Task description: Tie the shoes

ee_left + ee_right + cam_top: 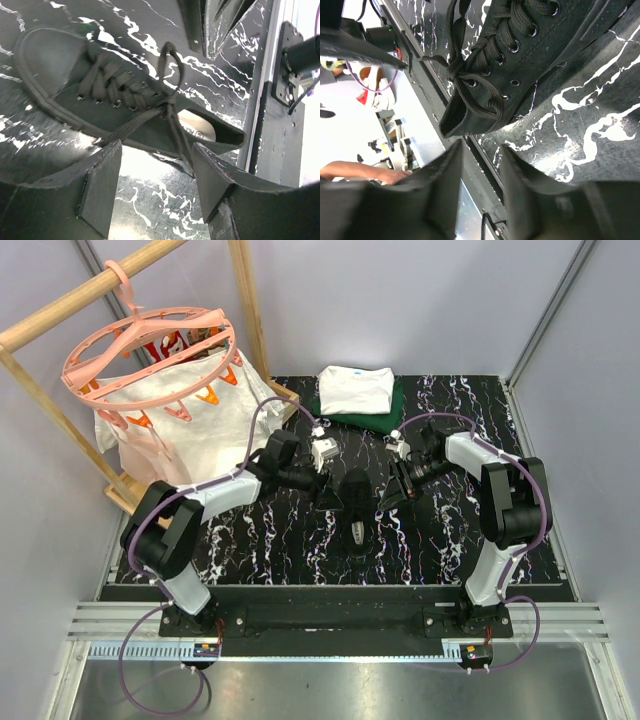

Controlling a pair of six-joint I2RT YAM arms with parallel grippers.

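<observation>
One small black sneaker [355, 502] lies mid-table, its pale grey patch toward the near end. Its laces [167, 102] are crossed in a knot with a loop standing up. In the left wrist view one strand runs down beside my right-hand finger [220, 185]. My left gripper [327, 492] is just left of the shoe, open and empty [157, 172]. My right gripper [386, 496] is just right of the shoe, open and empty [482, 172]. The shoe [530, 45] and its looped laces [480, 85] lie beyond the right fingertips.
Folded white and dark green clothes [356, 392] lie at the back of the marbled table [450, 540]. A pink round clip hanger [150, 350] hangs on a wooden rack [60, 310] over a white cloth bag at the back left. A metal rail [330, 625] runs along the front edge.
</observation>
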